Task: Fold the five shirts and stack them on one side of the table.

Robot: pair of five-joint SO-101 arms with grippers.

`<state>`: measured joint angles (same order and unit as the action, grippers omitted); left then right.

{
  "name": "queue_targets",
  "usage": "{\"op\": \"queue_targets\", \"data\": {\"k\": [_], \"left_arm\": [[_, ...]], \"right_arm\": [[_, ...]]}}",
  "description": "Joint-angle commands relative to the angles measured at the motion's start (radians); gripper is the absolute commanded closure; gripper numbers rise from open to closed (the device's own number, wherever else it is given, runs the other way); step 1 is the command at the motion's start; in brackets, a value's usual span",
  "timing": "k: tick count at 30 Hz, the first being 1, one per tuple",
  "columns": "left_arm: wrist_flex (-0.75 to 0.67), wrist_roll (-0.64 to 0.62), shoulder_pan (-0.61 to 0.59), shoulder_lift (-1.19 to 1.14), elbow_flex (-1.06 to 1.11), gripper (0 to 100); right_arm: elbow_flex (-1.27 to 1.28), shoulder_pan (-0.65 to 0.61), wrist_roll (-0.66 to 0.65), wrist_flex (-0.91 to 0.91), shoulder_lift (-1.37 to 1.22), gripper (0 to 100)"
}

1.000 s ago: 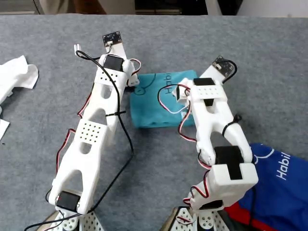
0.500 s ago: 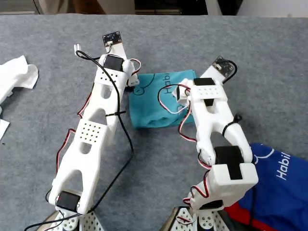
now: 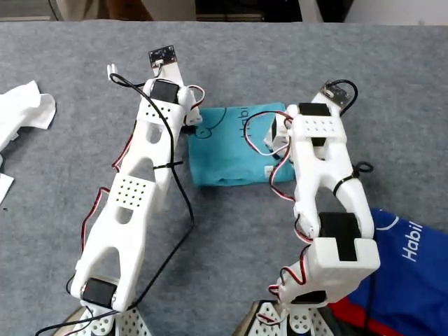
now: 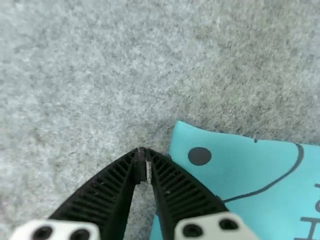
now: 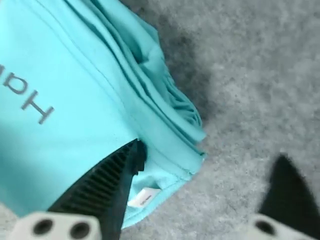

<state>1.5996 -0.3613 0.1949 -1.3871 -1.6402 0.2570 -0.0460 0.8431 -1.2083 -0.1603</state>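
Between the arms on the counter (image 3: 392, 77), the folded teal shirt (image 3: 224, 150) looks soft and floppy, best pinched at its layered edge, with the left claw (image 4: 141, 152) clenched empty beside a corner and the right claw (image 5: 210, 152) spread wide above it.

Grey felt-like cloth covers the worktop (image 3: 63, 182) on most sides of the left end effector (image 4: 142, 152). Well beyond it runs the worktop's far edge, with a brownish shape (image 3: 133, 8), a dark gap (image 3: 245, 10) and a pale surface (image 3: 395, 10) behind. Light is even, shadows soft.
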Motion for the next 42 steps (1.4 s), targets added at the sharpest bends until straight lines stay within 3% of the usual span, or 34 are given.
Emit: {"op": "queue_targets", "data": {"k": [1,7,14,23,42], "left_arm": [[0.003,0.008,-0.017,0.071,-0.028,98],[0.003,0.008,-0.017,0.071,-0.028,98],[0.003,0.008,-0.017,0.071,-0.028,98],[0.003,0.008,-0.017,0.071,-0.028,98],[0.008,0.006,-0.017,0.073,-0.032,98]], "right_arm": [[-0.031,-0.035,-0.002,-0.002,-0.01,54.8],[-0.035,-0.105,0.054,0.112,-0.102,60.0],[-0.036,-0.104,0.083,0.18,-0.188,66.4],[-0.036,-0.101,0.069,0.173,-0.185,94.1],[-0.209,0.018,-0.029,-0.069,-0.186,99.5]]}}
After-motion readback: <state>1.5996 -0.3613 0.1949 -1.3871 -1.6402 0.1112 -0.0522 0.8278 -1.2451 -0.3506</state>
